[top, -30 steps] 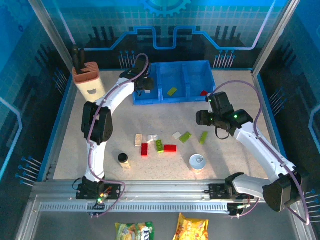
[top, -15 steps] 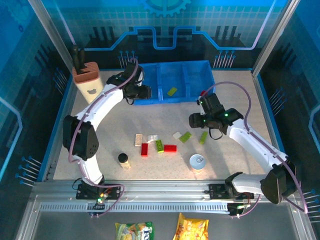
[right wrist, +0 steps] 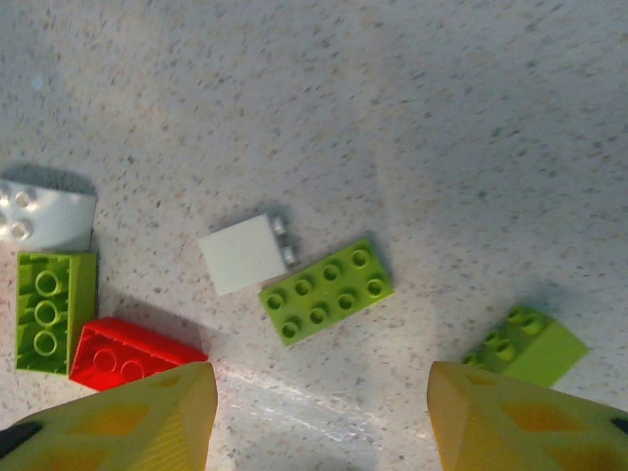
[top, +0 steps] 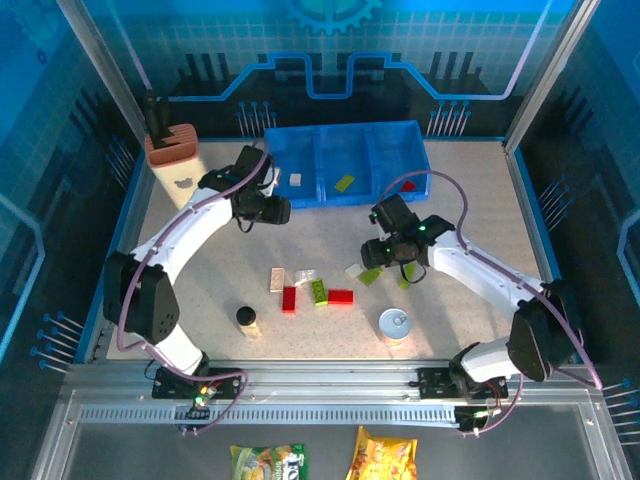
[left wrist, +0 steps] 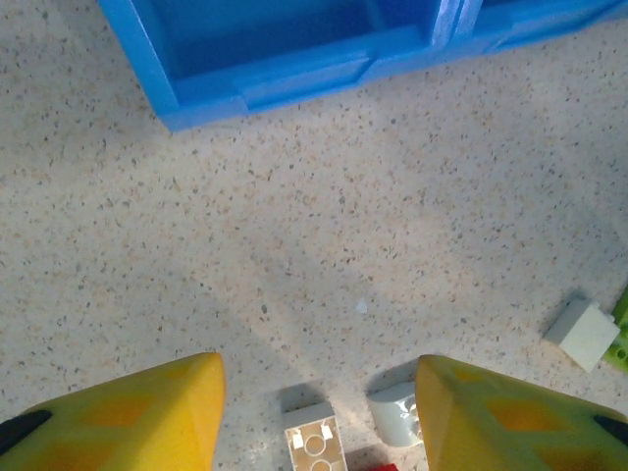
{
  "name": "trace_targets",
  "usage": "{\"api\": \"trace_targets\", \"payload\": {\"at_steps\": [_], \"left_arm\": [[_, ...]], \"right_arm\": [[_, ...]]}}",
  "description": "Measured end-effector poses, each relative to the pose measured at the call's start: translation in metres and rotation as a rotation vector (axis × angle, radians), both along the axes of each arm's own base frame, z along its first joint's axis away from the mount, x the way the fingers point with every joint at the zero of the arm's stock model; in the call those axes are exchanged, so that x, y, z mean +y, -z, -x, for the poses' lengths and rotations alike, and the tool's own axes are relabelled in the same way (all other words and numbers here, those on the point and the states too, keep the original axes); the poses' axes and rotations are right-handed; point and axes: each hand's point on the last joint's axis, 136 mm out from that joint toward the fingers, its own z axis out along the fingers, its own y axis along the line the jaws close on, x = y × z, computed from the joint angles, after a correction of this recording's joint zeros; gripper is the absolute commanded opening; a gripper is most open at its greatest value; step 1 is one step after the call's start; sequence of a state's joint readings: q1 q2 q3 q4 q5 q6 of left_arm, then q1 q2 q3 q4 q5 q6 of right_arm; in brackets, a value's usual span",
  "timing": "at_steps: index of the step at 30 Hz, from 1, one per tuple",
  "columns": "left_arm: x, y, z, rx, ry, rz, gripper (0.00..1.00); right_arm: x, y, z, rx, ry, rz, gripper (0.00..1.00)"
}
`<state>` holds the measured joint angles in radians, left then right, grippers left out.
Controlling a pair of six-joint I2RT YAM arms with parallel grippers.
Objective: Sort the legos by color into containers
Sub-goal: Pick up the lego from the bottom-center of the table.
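The speckled, stone-look table (top: 470, 200) carries a glossy blue plastic tray (top: 345, 129) at its far edge. The tray has three rectangular compartments: white brick (top: 295, 179) left, lime brick (top: 345, 183) middle, red brick (top: 407, 186) right.

Left gripper (left wrist: 314, 402): near the tray's left front wall, yellow fingers spread, empty.

Right gripper (right wrist: 319, 412): spread, empty, above a studded lime plate (right wrist: 327, 291) just beside a smooth white tile (right wrist: 243, 254).

Loose bricks (top: 319, 291) in red, lime and cream lie mid-table, to their left.

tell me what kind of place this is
Probably a robot lab test cell: two arms on a metal rail, a table walled by blue panels, toy bricks and a blue bin.
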<state>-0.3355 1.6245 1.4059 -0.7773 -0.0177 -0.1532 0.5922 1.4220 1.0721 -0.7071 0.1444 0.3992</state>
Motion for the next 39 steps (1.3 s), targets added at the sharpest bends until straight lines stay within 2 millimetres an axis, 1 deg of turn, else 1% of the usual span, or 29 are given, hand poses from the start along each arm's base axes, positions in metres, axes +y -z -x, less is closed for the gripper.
{"api": "trace_targets", "payload": {"at_steps": [3,7,11,12,15,17,19,23,29,33,37,39], "left_arm": [[0.003,0.001,0.01,-0.004,0.006,-0.002,0.55],[0.004,-0.007,0.011,-0.047,0.006,0.013,0.55],[0.001,-0.011,0.009,-0.078,0.01,0.034,0.55],[0.0,-0.011,0.008,-0.083,0.013,0.039,0.55],[0.0,-0.013,0.005,-0.098,0.011,0.045,0.55],[0.002,-0.014,0.004,-0.102,0.006,0.046,0.55],[0.005,-0.016,0.002,-0.111,-0.005,0.048,0.55],[0.011,-0.019,-0.001,-0.125,-0.019,0.052,0.54],[0.008,-0.015,0.001,-0.114,-0.011,0.064,0.54],[0.007,-0.016,0.001,-0.111,-0.007,0.071,0.54],[0.007,-0.016,0.001,-0.111,-0.007,0.071,0.54],[0.008,-0.016,0.001,-0.112,-0.008,0.071,0.54]], "right_arm": [[0.012,0.005,0.003,0.016,-0.047,0.01,0.6],[0.029,0.014,0.014,0.042,-0.155,0.014,0.62],[0.046,0.022,0.024,0.05,-0.346,0.046,0.68],[0.05,0.023,0.027,0.047,-0.405,0.053,0.66],[0.058,0.025,0.033,0.022,-0.579,0.073,0.65],[0.063,0.025,0.034,-0.005,-0.678,0.079,0.68],[0.066,0.028,0.036,-0.035,-0.77,0.087,0.7],[0.065,0.039,0.043,-0.074,-0.946,0.121,0.71],[0.063,0.054,0.059,-0.121,-1.201,0.19,0.7],[0.066,0.054,0.06,-0.155,-1.285,0.212,0.69],[0.07,0.054,0.06,-0.181,-1.325,0.221,0.68],[0.073,0.058,0.06,-0.184,-1.338,0.223,0.68]]}}
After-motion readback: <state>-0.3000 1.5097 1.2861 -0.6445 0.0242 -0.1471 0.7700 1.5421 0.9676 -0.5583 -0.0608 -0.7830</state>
